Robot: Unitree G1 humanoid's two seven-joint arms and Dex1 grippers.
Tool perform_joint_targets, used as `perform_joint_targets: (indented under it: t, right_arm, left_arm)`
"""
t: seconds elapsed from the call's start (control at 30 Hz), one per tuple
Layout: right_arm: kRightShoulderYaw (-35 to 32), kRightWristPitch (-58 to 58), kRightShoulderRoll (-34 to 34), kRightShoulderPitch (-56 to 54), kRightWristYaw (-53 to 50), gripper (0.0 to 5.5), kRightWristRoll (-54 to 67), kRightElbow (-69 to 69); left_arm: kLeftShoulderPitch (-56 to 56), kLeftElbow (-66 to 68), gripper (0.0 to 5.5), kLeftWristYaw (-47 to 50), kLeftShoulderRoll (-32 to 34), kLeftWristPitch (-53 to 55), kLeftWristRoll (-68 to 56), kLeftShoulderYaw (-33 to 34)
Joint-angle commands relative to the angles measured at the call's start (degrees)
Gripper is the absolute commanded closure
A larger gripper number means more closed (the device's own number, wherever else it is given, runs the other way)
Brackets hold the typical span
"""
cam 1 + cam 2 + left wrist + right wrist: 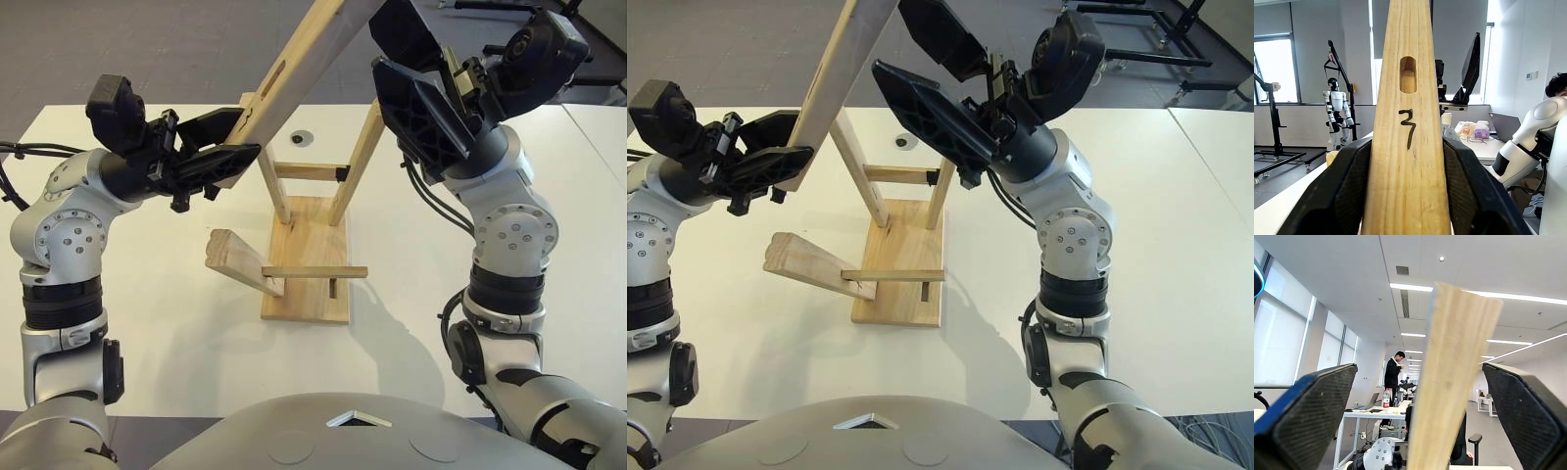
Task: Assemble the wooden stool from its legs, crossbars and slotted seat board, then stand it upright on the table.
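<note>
My left gripper [245, 134] is shut on the lower part of a long wooden leg [294, 64] that slants up and to the right above the table. In the left wrist view the leg [1408, 147] shows a slot [1408, 74] and a handwritten mark, squeezed between both pads [1337, 196]. My right gripper [374, 44] is open at the leg's upper end; its pads [1308, 416] stand apart from the leg [1449, 382]. The seat board [306, 294] lies flat with two legs [274, 186] and a crossbar [309, 171] standing in it. Another leg [233, 257] with a crossbar [313, 271] leans at the board's near end.
The white table [147, 313] has bare room left and right of the board. A round cable hole [298, 139] sits behind the standing legs. A second table [598, 127] adjoins on the right.
</note>
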Motion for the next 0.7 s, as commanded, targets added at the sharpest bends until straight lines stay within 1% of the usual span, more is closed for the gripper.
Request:
perform_joint_targets:
  t: [0.03, 0.2, 0.37, 0.47, 0.7]
  right_arm:
    - [1.5, 0.1, 1.5, -1.3, -1.9, 0.77, -1.7, 0.2]
    - [2.2, 1.3, 1.7, -1.5, -2.0, 0.77, -1.6, 0.0]
    - [3.9, 2.7, 1.1, -2.4, -1.0, 0.77, -1.9, 0.0]
    - [3.8, 3.8, 1.1, -3.2, -1.4, 0.77, -1.3, 0.2]
    - [2.1, 5.7, 1.0, -3.9, 0.0, 1.96, 2.4, 0.6]
  left_arm:
    - [-0.4, -3.4, 3.46, -0.2, 0.0, 1.6, -2.7, 0.4]
    - [0.0, -5.2, 3.46, 0.2, 0.0, 2.4, -3.5, -0.3]
    - [1.1, -8.0, 3.46, 3.0, -2.1, 2.3, -3.4, -1.4]
    - [2.5, -8.8, 3.46, 3.6, -2.4, 2.3, -2.3, -2.3]
    - [4.2, -7.5, 3.46, 4.1, -2.4, 2.2, -3.3, -1.2]
